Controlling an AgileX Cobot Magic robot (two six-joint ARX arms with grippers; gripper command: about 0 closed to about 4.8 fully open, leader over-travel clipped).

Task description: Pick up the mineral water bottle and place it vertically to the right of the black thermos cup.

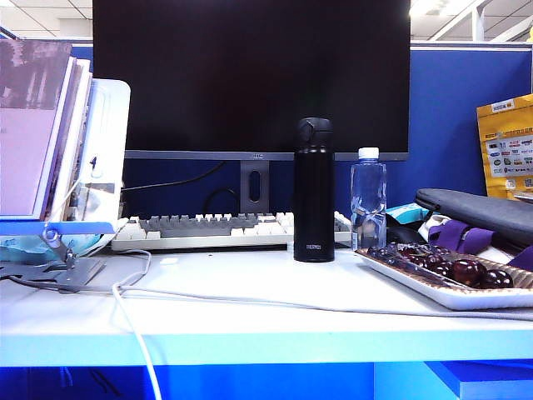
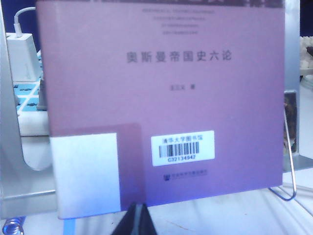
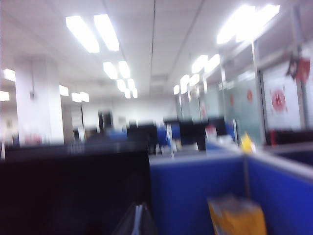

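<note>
Now I see the black thermos cup upright at centre frame on the counter, the mineral water bottle standing just right of it. Right claw and left claw: both pressed together, empty.

I see a sharp, blue-tinted exterior view; ceiling lights glare in the blurred right wrist view's upper left.

One water bottle, one black flask just beside it. One keyboard, one monitor, and one tray.
</note>
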